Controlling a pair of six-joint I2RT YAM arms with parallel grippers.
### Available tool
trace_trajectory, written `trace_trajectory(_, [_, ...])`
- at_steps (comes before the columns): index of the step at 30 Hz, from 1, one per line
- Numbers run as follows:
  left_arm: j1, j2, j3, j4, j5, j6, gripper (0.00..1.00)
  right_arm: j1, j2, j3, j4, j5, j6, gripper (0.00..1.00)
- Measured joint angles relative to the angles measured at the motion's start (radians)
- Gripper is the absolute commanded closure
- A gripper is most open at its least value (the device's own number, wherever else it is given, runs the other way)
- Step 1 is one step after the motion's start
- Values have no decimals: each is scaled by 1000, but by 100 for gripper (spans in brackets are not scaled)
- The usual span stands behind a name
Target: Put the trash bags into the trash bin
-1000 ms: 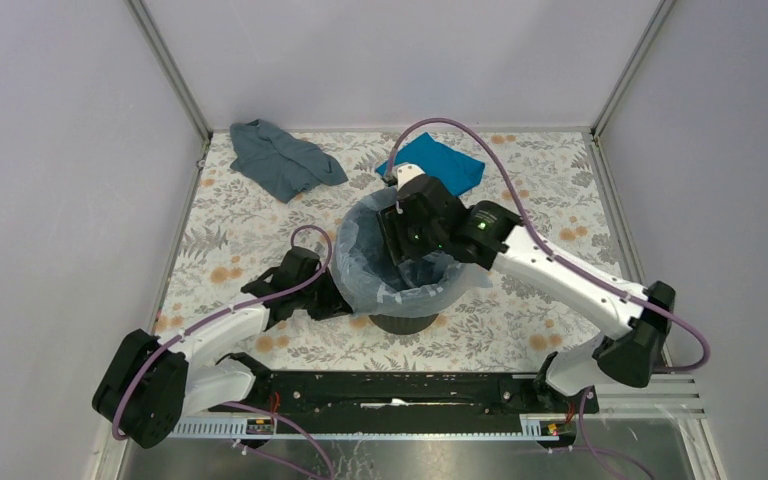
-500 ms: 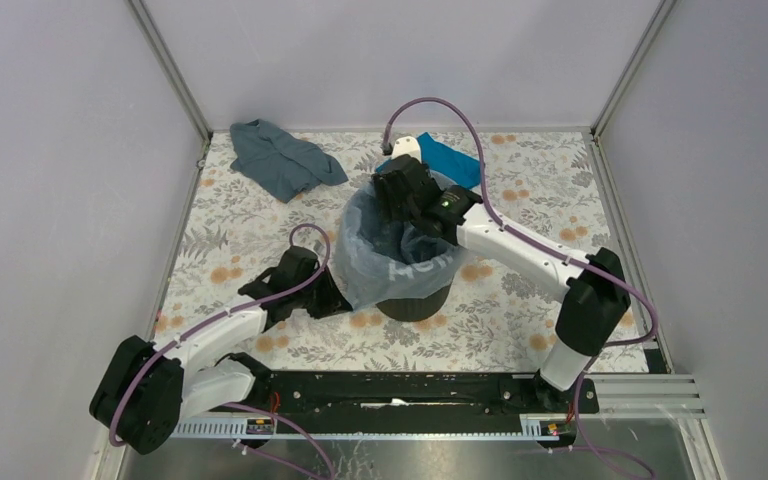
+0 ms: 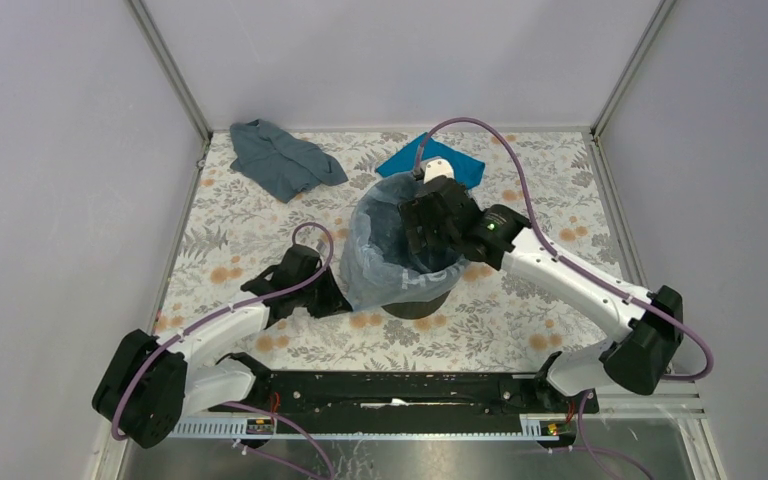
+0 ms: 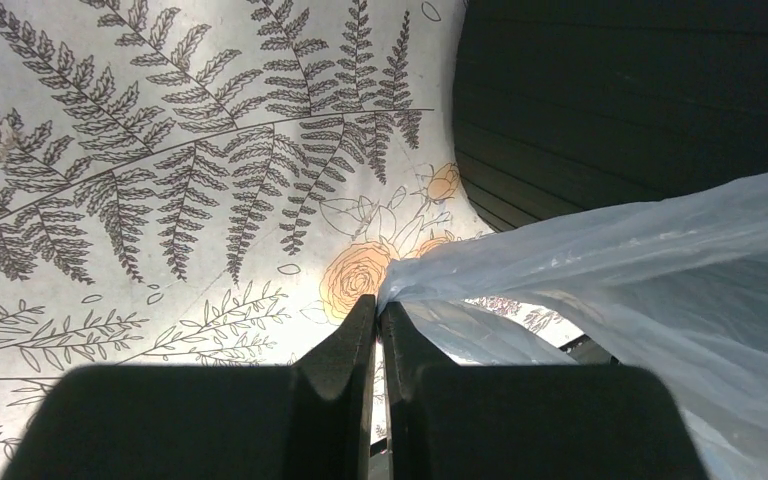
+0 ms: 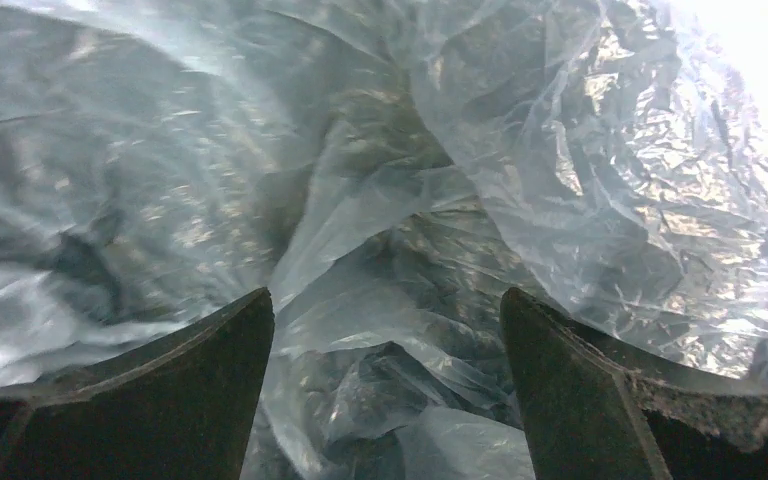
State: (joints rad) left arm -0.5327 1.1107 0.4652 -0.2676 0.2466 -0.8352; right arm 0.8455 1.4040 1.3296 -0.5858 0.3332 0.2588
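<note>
The black ribbed trash bin (image 3: 415, 303) stands mid-table, lined with the pale blue translucent trash bag (image 3: 370, 265), which drapes over its left and front sides. My left gripper (image 3: 335, 297) is low at the bin's left side, shut on the bag's edge; in the left wrist view the closed tips (image 4: 378, 308) pinch the film (image 4: 650, 260) beside the bin wall (image 4: 640, 100). My right gripper (image 3: 425, 235) is inside the bin's mouth, open, its fingers (image 5: 210, 370) spread over crumpled bag film (image 5: 400, 250), holding nothing.
A grey-blue cloth (image 3: 280, 158) lies at the back left. A teal cloth (image 3: 410, 158) lies behind the bin. The floral table cover (image 3: 520, 330) is bordered by walls on three sides, with the metal rail (image 3: 390, 388) at the near edge.
My right gripper went up and back over the bin's far rim, then came down into the bin's mouth again, a little further right. The bag now sits lower round the bin. The left gripper held still.
</note>
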Motion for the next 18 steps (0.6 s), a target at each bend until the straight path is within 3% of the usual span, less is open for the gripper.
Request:
trace_trajectory(6, [0,-10,0,-1,0,0,86,9,71,0,-35,60,45,11])
trace_trajectory(13, [0,-21,0,-2,-1,0,85,43,163,6,116,-103,109,11])
trace_trajectory(18, [0,-21,2,-5,-1,0,83,44,245,-21,206,-193,147,4])
